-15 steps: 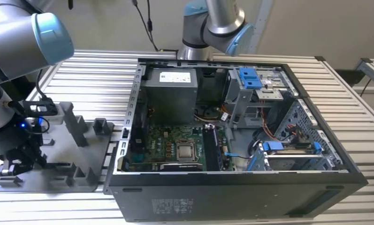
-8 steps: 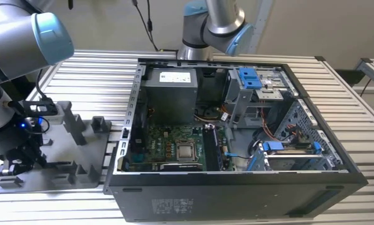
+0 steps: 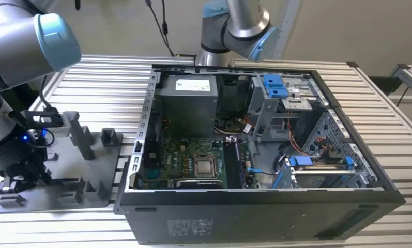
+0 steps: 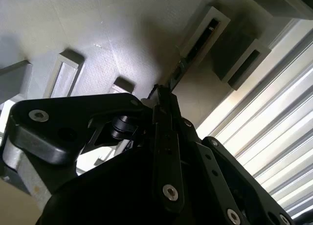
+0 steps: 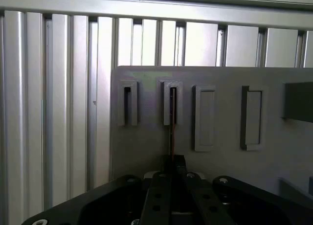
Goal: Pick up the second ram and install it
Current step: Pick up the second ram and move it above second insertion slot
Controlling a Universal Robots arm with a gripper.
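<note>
The gripper (image 5: 172,167) has its jaws drawn nearly together on the second ram (image 5: 171,137). The stick stands edge-on in a slotted post of the grey tray (image 5: 142,151) — about nine o'clock from the open case (image 3: 261,219) in the exterior view (its left side). I judge the stick light, stiff and fragile, best pinched on its flat faces at mid-length. The first wrist view gives the grip itself; the exterior view adds the motherboard (image 3: 192,160).

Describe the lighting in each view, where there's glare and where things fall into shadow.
Exterior view: even light on the slatted table, the computer case interior in shade. Second wrist view: the gripper is a dark silhouette, glare on the slats beside the grey tray. First wrist view: bright slats, evenly shaded tray, the second ram a thin dark line.
</note>
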